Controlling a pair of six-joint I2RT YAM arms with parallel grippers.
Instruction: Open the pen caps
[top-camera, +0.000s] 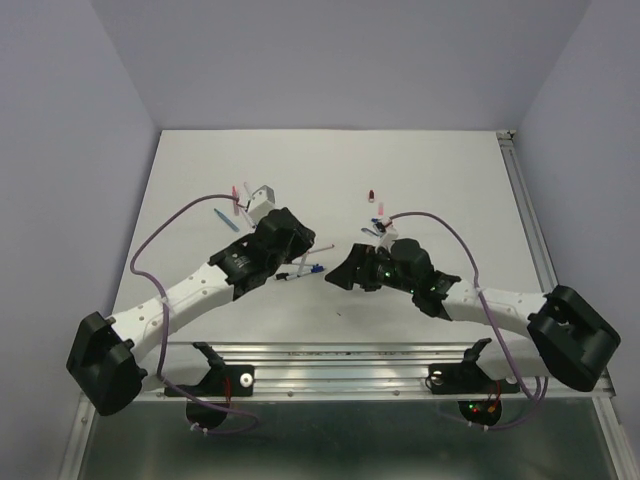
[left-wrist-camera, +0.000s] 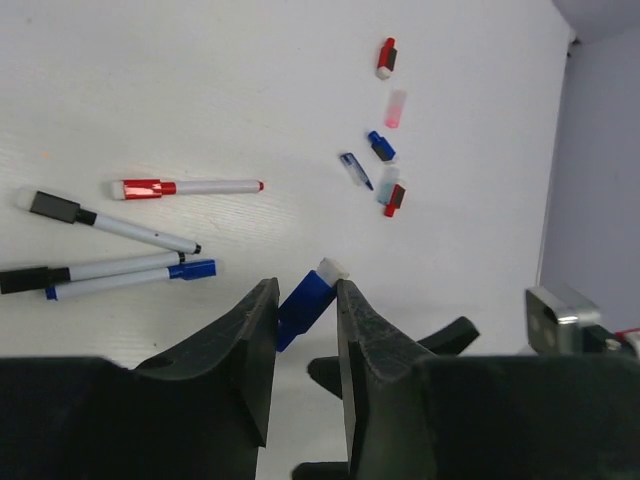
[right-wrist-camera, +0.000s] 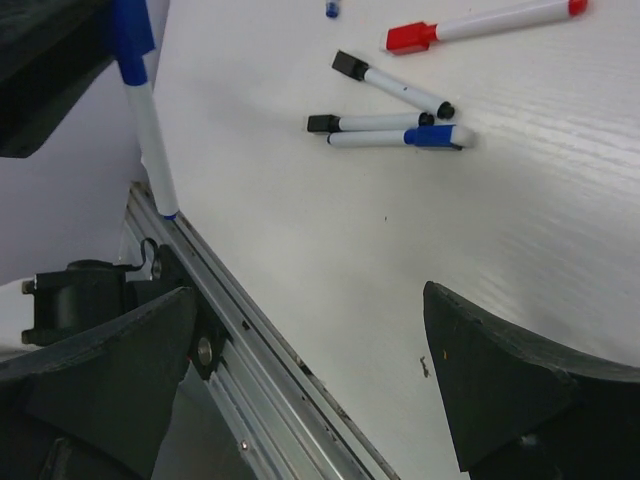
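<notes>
Left gripper (left-wrist-camera: 305, 297): clenched on the short blue plastic cap (left-wrist-camera: 318, 283) with a white end. The cap is lifted off the table and pokes out past the fingertips. In the right wrist view the slim white pen barrel (right-wrist-camera: 150, 130) runs on from that cap and hangs free, so the cap reads as not yet pulled. Holding by the cap leaves the barrel exposed for the other arm, I judge.

Right gripper (right-wrist-camera: 310, 295): jaws spread wide with nothing between them. It faces the barrel but sits off to one side of it.

On the white table (left-wrist-camera: 200, 80), lying near together and capped: a red-capped pen (left-wrist-camera: 190, 187), two black-capped pens (left-wrist-camera: 125, 228) and a blue-capped pen (left-wrist-camera: 120, 281).

Well apart from these is a scatter of small loose pieces (left-wrist-camera: 387, 57) in red, blue and pale pink. They are probably caps already off.
</notes>
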